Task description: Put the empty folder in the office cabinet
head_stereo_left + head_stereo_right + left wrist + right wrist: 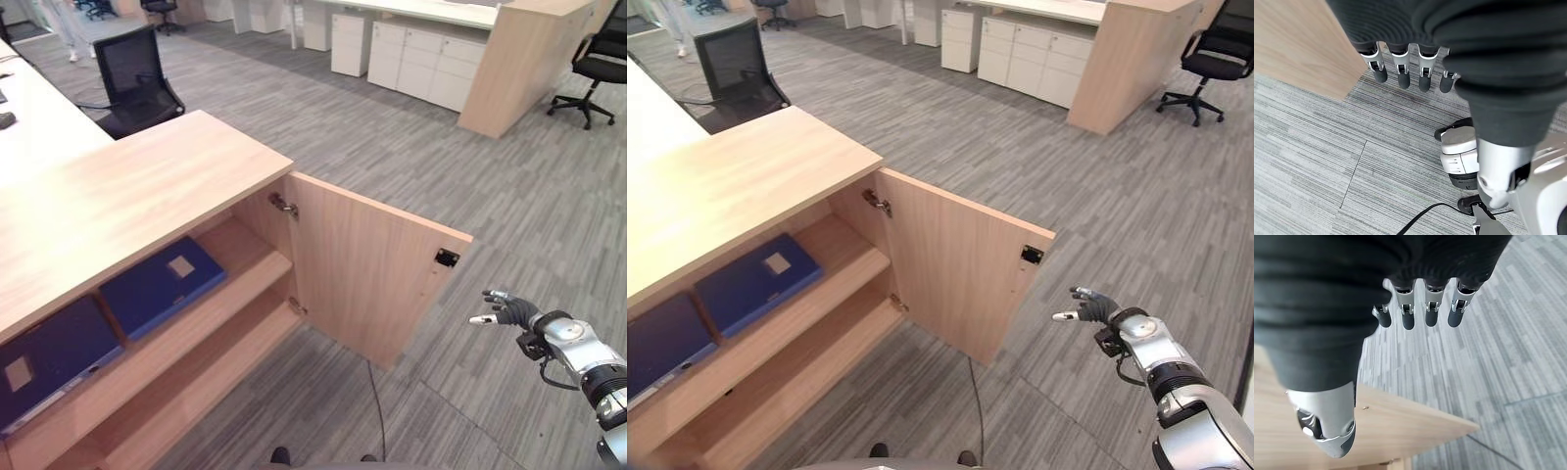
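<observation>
- Silver, dark-tipped fingers of the right hand (505,308) hang relaxed and empty above the grey carpet (509,196), just beside the free edge of the open cabinet door (367,264)
- Left hand (1400,68) is relaxed too, holding nothing
- A blue folder (162,286) lies flat on the upper shelf (230,294), long axis running into the cabinet; a second blue folder (44,357) lies beside it

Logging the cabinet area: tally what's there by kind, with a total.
Blue folders: 2, one and another, both flat on the upper shelf
Open cabinet doors: 1
Black office chairs: 3
Total: 6
</observation>
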`<state>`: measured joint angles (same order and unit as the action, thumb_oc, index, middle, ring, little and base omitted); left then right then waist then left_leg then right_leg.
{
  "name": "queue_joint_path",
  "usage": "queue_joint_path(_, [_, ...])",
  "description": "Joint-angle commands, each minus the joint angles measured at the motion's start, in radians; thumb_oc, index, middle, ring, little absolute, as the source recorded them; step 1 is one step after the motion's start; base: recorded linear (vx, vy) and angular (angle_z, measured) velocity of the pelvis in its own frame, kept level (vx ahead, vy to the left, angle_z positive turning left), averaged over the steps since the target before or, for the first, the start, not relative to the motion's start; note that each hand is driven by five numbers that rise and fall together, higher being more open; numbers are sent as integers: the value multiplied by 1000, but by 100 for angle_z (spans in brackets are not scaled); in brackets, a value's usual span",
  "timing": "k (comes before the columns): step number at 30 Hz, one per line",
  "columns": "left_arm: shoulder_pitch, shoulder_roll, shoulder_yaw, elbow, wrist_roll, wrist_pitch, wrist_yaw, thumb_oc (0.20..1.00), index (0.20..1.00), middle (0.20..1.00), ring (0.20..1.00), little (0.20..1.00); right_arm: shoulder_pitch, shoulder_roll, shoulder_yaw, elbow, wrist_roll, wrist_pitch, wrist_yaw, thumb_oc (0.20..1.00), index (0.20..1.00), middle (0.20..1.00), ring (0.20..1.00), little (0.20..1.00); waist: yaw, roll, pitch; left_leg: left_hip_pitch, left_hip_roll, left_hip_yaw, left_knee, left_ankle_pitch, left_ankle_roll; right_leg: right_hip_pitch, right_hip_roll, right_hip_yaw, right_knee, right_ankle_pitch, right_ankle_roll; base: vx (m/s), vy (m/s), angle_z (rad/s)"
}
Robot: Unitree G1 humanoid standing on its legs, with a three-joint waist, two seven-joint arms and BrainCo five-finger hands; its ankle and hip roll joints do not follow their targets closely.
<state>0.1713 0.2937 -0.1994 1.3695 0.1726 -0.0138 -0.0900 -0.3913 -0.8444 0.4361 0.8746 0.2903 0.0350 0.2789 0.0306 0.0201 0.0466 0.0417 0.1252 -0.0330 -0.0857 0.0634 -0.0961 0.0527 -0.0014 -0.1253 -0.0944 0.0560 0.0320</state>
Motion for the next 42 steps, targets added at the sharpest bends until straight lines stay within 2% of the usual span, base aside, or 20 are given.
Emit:
queue_joint_path(1, [-23, 35, -18, 33, -18, -1, -3, 1000, 1000, 1000, 1000, 1000, -6, -22, 2, -29, -15, -23, 4, 1000, 1000, 1000, 1000, 1000, 15, -68, -1, 34, -10, -2, 12, -81, -5, 3, -17, 11, 7, -107, 47, 0, 0, 0])
queue_joint_path(11, [-24, 38, -15, 33, -13, -1, -9, 1000, 1000, 1000, 1000, 1000, 22, -42, -14, -37, -24, -21, 16, 1000, 1000, 1000, 1000, 1000, 8, -69, -2, 37, -9, 3, 8, -82, -4, 1, -16, 15, 7, -108, 48, 0, 0, 0])
queue_joint_path(16, [-19, 30, -8, 39, 1, 1, -3, 1000, 1000, 1000, 1000, 1000, 28, 26, -64, -105, 123, -41, -9, 1000, 1000, 1000, 1000, 1000, 13, -67, -3, 40, -10, 5, 8, -86, -2, 3, -17, 19, 7, -108, 47, 0, 0, 0])
queue_joint_path(21, [-12, 24, -10, 38, 4, 2, 8, 1000, 1000, 1000, 1000, 1000, -9, 83, -93, -79, 180, -62, -60, 1000, 1000, 1000, 1000, 1000, 24, -65, -3, 42, -10, 2, 9, -86, 0, 7, -18, 16, 7, -108, 46, 0, 0, 0])
queue_joint_path(29, [2, 25, -10, 48, -5, 4, 20, 1000, 1000, 1000, 1000, 1000, -75, 132, -111, -35, 221, -75, -114, 1000, 1000, 1000, 1000, 1000, 37, -60, -3, 43, -13, -2, 6, -84, 2, 9, -19, 11, 7, -106, 46, 0, 0, 0])
queue_joint_path(42, [0, 31, -28, 44, -14, 2, 27, 1000, 1000, 1000, 1000, 1000, -133, 180, -81, -5, 279, -73, -115, 1000, 1000, 1000, 1000, 1000, 54, -61, -2, 44, -16, -8, 6, -83, 3, 13, -21, 6, 7, -106, 47, 0, 0, 0])
